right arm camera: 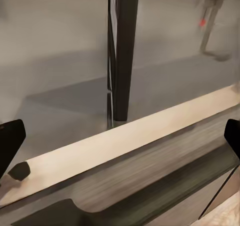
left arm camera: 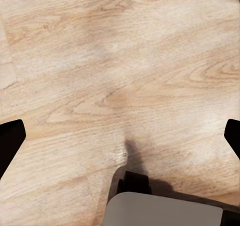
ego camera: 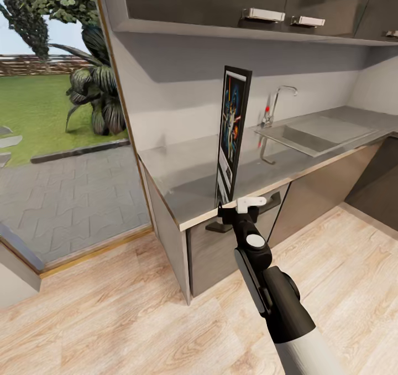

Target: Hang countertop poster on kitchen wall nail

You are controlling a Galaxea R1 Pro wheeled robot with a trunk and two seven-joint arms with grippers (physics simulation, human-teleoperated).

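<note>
My head camera looks down across the kitchen countertop. My right wrist camera sits close at its near edge, sharing the poster. My left wrist camera faces the wooden floor.

My right gripper hung spread open just short of the long shiny grey steel countertop, nothing between it and the tall black-framed poster standing edge-on near the front lip. Bare steel flanked the poster; the inset sink and tap crowded farther right, dark wall cabinets overhead.
</note>
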